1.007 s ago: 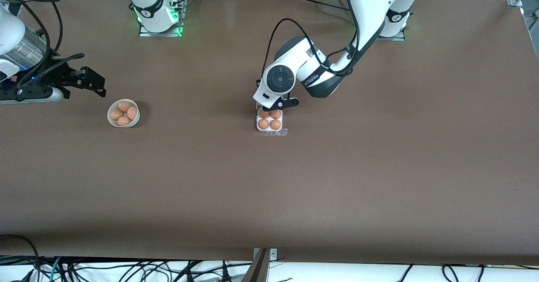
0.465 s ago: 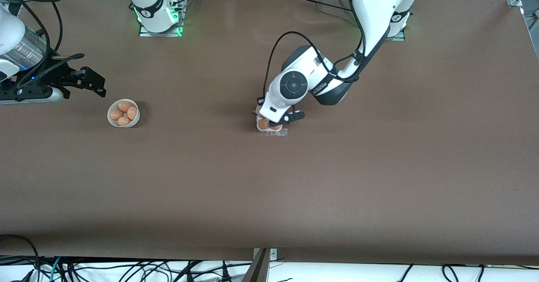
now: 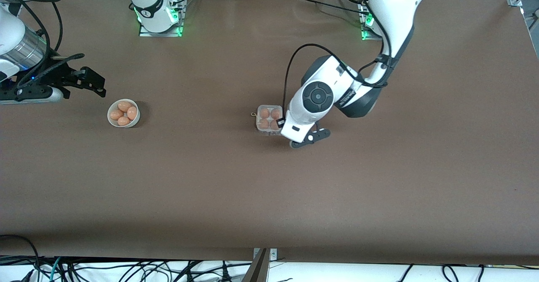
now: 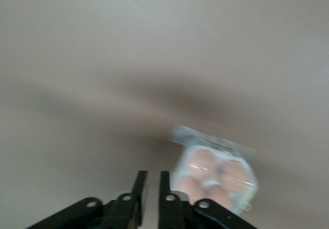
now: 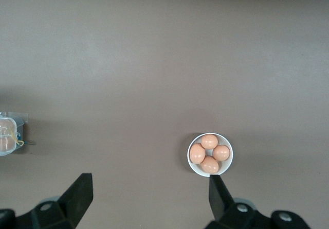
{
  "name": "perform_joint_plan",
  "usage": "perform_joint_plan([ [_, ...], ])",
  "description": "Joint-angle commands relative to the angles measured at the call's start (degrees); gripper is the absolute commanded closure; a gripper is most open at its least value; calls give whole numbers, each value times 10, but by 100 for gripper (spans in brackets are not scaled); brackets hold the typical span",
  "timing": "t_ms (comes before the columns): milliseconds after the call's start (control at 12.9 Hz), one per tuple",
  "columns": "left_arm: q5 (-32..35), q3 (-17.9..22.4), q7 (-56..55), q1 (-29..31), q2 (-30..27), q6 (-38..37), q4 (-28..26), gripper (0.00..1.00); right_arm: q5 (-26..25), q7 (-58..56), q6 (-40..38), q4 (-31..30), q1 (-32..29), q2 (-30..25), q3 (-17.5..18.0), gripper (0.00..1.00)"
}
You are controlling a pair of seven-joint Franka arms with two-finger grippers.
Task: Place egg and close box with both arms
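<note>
Left arm (image 3: 389, 17) reaches down from its base, wrist bent low; left gripper (image 3: 304, 141) sits just beside the egg carton (image 3: 269, 120), on the carton's camera-facing corner toward the left arm's end. Left wrist view: fingers (image 4: 139, 190) a narrow slit apart, holding nothing, carton (image 4: 216, 175) lid down over four eggs. Carton mid-table, bare brown table (image 3: 269, 198) all round. Bowl of eggs (image 3: 123, 113) toward the right arm's end. Right gripper (image 5: 149, 193) waits above the table beside the bowl, jaws spread wide, empty.

Left hand (image 4: 149, 185) low, fingers slightly apart (empty); right hand (image 5: 149, 188) waits, spread wide.
</note>
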Motion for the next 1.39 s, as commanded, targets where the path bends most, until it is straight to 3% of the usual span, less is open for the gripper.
perform_joint_plan([
  [0, 36, 0, 166, 54, -9, -128, 62, 31, -6, 5, -3, -4, -4, -6, 3, 0],
  [155, 38, 2, 282, 117, -10, -155, 91, 14, -6, 5, -3, -4, -4, -6, 3, 0],
  [387, 45, 2, 312, 204, -44, -155, 99, 4, -6, 5, -3, -4, -4, -6, 3, 0],
  [542, 94, 2, 345, 237, -66, -155, 99, 0, -6, 5, -3, -4, -4, -6, 3, 0],
  [620, 114, 9, 378, 243, -76, -154, 93, 0, -6, 5, -3, -4, -4, -6, 3, 0],
  [930, 104, 129, 487, 209, -161, -149, 30, 0, -6, 5, -3, -4, -4, -6, 3, 0],
  [1085, 40, 173, 491, 206, -211, -147, -4, 0, -6, 5, -3, -4, -4, -6, 3, 0],
  [1317, 1, 193, 491, 197, -280, -145, -67, 0, -6, 4, -3, -4, -4, -6, 3, 0],
])
